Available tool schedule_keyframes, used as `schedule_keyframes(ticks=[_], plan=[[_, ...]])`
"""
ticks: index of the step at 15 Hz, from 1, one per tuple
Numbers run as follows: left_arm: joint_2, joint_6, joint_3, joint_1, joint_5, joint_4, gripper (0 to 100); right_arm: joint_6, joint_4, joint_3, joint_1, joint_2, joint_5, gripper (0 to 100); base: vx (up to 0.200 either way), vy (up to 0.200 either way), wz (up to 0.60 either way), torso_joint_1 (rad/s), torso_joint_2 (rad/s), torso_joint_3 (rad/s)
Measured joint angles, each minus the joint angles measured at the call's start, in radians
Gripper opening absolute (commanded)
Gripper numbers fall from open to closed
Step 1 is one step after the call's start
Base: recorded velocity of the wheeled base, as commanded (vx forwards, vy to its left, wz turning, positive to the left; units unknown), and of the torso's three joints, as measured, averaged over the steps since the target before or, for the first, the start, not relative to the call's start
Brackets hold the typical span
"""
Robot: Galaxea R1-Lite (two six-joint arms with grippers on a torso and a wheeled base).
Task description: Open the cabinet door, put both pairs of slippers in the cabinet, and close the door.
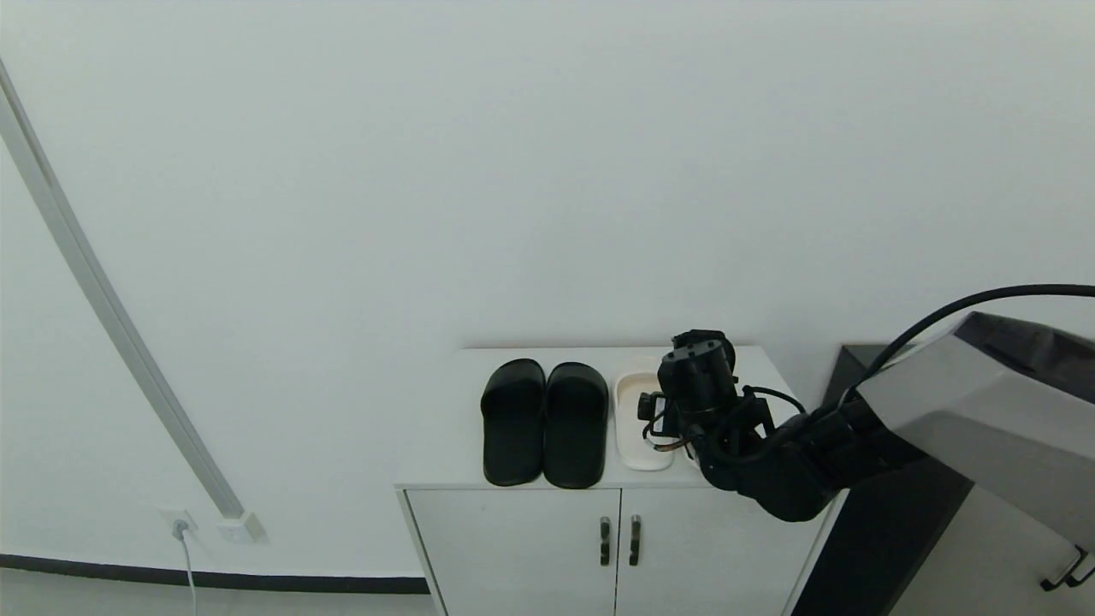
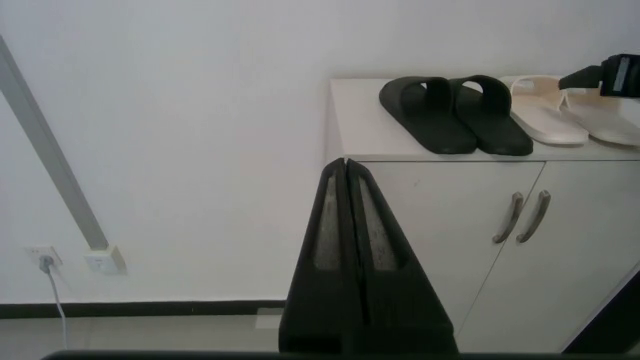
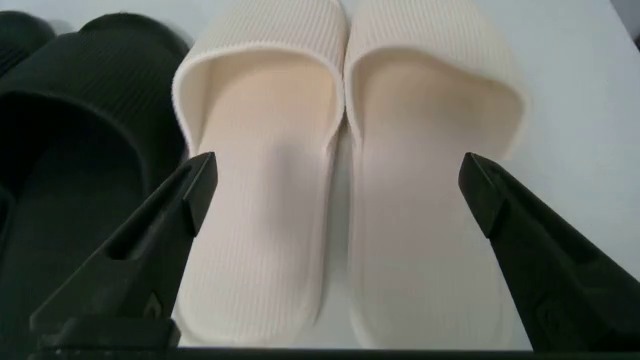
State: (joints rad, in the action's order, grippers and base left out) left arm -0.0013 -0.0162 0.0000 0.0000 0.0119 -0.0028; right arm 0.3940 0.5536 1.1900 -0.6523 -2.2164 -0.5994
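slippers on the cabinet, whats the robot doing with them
The robot looks to be at the start of putting slippers away. Its right gripper, jaws open, hovers over the cream slippers on top of the white cabinet. The black slippers lie beside them, untouched. The left gripper is shut on nothing and held apart from the cabinet, toward its left side. Both cabinet doors are shut and both pairs sit on top.

Wall socket (image 1: 175, 518) (with cable (image 1: 189, 569)), slanting conduit (image 1: 111, 312)
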Motion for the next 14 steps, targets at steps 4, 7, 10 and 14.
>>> schedule_keyframes(ticks=[4, 7, 10, 14], plan=[[0.0, 0.0, 0.0, 0.0, 0.0, 0.0, 0, -0.035, 0.027, 0.102, 0.039, -0.103, 0.024, 100, 0.0, 0.0, 0.0, 0.0, 0.0, 0.0], [0.0, 0.0, 0.0, 0.0, 0.0, 0.0, 0, -0.063, 0.04, 0.147, 0.065, -0.148, 0.064, 100, 0.0, 0.0, 0.0, 0.0, 0.0, 0.0], [0.0, -0.001, 0.0, 0.0, 0.0, 0.0, 0, -0.101, 0.088, 0.178, 0.079, -0.182, 0.066, 100, 0.0, 0.0, 0.0, 0.0, 0.0, 0.0], [0.0, -0.001, 0.0, 0.0, 0.0, 0.0, 0, -0.103, 0.093, 0.193, 0.083, -0.211, 0.066, 0, 0.0, 0.0, 0.0, 0.0, 0.0, 0.0]])
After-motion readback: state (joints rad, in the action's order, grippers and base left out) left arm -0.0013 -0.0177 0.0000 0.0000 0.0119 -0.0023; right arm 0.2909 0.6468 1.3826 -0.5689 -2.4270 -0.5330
